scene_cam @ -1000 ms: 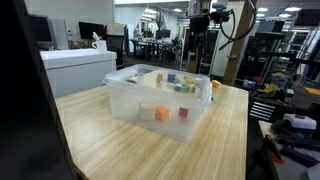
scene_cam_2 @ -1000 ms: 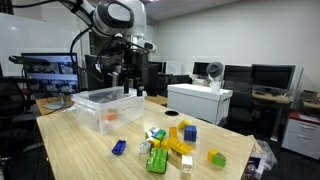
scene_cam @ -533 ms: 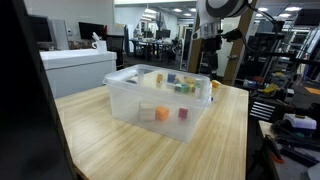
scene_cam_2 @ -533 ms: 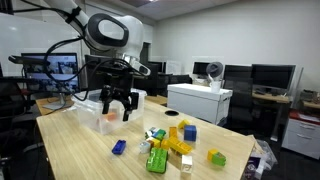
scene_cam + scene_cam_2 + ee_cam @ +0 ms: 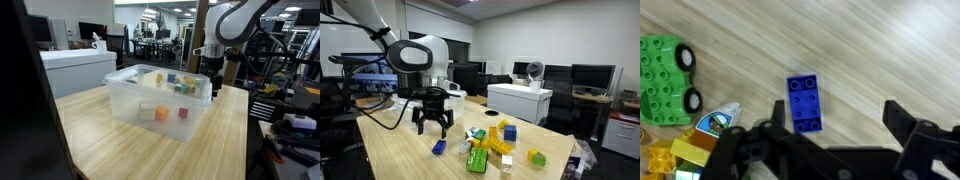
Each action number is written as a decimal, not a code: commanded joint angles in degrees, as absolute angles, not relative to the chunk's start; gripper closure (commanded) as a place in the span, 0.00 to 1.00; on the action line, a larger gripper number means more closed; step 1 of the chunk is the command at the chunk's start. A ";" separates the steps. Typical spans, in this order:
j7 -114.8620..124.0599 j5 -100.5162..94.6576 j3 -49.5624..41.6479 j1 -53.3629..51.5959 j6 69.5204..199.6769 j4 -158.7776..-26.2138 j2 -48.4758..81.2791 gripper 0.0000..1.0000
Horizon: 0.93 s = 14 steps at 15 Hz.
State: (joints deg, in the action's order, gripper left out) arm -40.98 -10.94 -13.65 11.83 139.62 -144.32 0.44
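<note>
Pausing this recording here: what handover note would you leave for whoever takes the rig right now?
Gripper: jaws open, empty, hovering above the blue brick, apart from it.
Blue brick: flat on the table, beside the pile of bricks.
Bin: a few blocks inside.
Done: nothing gripped yet.
Left: blue brick and pile lie outside the bin.

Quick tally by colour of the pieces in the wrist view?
Blue brick: 1
Green wheeled piece: 1
Picture-printed block: 1
Yellow bricks: 1 clump, cut off, pieces uncountable
Total: 3 pieces plus the yellow clump
</note>
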 commanded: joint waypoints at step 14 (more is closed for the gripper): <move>-42.15 -7.05 -11.42 15.44 152.55 -137.96 13.50 0.62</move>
